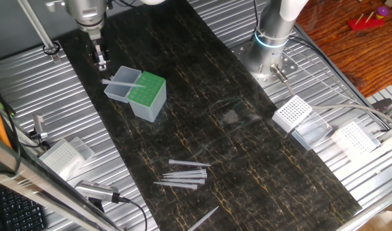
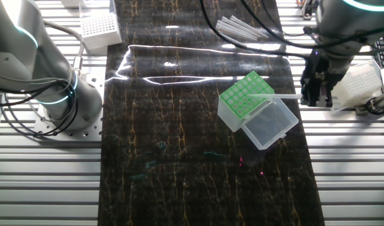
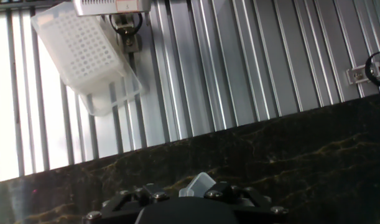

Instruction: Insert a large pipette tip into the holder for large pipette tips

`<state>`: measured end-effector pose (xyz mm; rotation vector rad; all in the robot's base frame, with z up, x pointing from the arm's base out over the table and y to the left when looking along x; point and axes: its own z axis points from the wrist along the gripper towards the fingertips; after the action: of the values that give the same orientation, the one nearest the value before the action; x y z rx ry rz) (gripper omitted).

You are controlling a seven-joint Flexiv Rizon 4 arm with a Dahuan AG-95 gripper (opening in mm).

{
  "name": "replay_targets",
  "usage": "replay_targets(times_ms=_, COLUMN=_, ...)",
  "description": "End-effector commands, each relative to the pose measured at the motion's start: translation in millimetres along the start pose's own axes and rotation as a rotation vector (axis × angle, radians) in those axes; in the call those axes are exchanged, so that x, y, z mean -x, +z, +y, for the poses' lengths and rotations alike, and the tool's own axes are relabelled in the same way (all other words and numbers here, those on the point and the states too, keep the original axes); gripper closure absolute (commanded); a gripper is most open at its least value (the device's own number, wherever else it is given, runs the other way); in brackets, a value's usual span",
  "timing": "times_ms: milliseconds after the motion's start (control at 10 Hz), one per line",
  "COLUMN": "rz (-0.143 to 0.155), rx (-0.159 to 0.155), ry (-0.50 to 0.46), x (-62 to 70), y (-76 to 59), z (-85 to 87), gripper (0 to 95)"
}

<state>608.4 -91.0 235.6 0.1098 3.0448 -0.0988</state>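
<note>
A slim, tapered, translucent large pipette tip [image 2: 273, 96] lies across the bright green perforated top of the holder for large pipette tips [image 2: 244, 95], whose clear hinged lid [image 2: 271, 123] hangs open. Just right, the gripper [image 2: 317, 94] hovers; I cannot tell its jaw state. More tips [image 1: 183, 174] lie loose on the dark marbled mat [image 1: 247, 147].

The tabletop [image 1: 202, 122] is viewed from high above in both fixed views, from opposite ends. In one fixed view, the arm base [image 1: 266, 54] is seen at the far upper right. In the other fixed view, it is seen near at the left. The green-topped holder [image 1: 144, 95] and the loose tips [image 1: 183, 174] are shared by both. In the hand view, the slatted surface [image 3: 239, 62] is seen from close range, with a white rack [image 3: 84, 56] at upper left.
</note>
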Motion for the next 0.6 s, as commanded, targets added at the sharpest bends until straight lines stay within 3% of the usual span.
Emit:
replay_targets(times_ms=100, rz=-0.001, rx=-0.002, ry=-0.014, x=6.2, y=6.9, z=-6.3, gripper=95.0)
replay_targets(times_ms=400, rz=-0.008, rx=-0.011, ry=-0.039, x=19.2, y=22.9, z=-15.9, gripper=95.0)
replay_targets(times_ms=600, rz=-0.007, rx=-0.013, ry=-0.036, x=29.6, y=34.5, z=-12.5, gripper=95.0)
